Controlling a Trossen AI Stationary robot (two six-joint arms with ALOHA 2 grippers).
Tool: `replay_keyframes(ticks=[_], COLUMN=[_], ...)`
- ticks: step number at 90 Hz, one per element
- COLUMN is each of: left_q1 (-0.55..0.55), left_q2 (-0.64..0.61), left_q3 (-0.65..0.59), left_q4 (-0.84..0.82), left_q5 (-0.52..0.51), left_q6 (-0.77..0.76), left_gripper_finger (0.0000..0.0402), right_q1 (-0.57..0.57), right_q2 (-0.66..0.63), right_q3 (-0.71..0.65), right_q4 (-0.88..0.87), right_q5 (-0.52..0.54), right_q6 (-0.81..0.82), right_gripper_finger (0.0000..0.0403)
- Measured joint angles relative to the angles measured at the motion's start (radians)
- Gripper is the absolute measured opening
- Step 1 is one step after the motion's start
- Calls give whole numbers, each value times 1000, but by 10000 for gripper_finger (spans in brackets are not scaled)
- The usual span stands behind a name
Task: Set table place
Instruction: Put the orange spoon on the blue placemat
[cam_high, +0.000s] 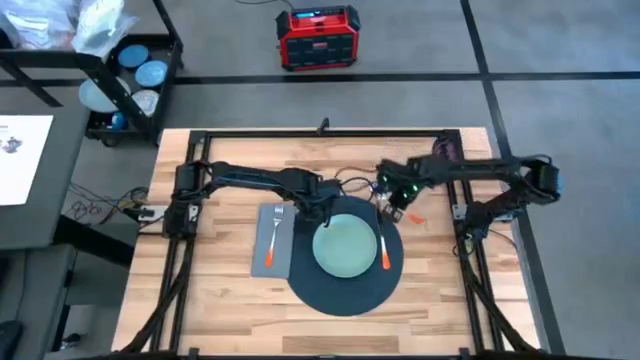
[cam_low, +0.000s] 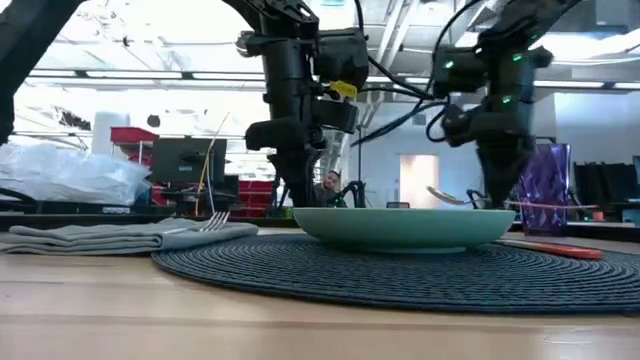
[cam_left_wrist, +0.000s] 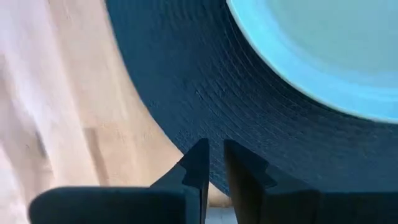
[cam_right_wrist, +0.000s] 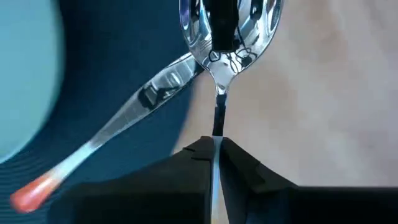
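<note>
On the table (cam_high: 220, 285) the dark round mat (cam_high: 345, 290) carried the pale green plate (cam_high: 346, 246), with the knife (cam_high: 384, 250) lying on the mat just right of it. The fork (cam_high: 273, 240) rested on the grey napkin (cam_high: 262, 255) at the plate's left. The right gripper (cam_right_wrist: 216, 144) was clamped on the spoon (cam_right_wrist: 229, 31), seemingly held above the mat's right edge. The left gripper (cam_left_wrist: 215, 163) hung over the mat beside the plate, its fingers nearly together and holding nothing. The purple cup (cam_low: 545, 190) stood behind.
</note>
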Motion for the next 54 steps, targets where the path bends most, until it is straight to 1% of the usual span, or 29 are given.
replay_keyframes(ticks=[15,21,28,33,39,47,54], left_q1=[-3,-4,-4,-3,-3,-5,-5], left_q2=[0,0,0,0,0,0,0], left_q3=[0,0,0,0,0,0,0], left_q4=[35,40,53,58,53,50,50], left_q5=[-18,-18,-18,-24,-40,-60,-62], left_q6=[11,12,12,15,20,29,43], left_gripper_finger=[15,12,11,11,11,11,11], right_q1=[119,141,141,133,135,155,179], right_q2=[-124,-162,-193,-207,-209,-209,-209], right_q3=[-83,-102,-101,-100,-100,-101,-101], right_q4=[254,332,392,374,303,205,183], right_q5=[-104,-115,-116,-123,-118,-80,-80], right_q6=[208,265,302,320,341,382,424], right_gripper_finger=[0,0,0,0,0,0,0])
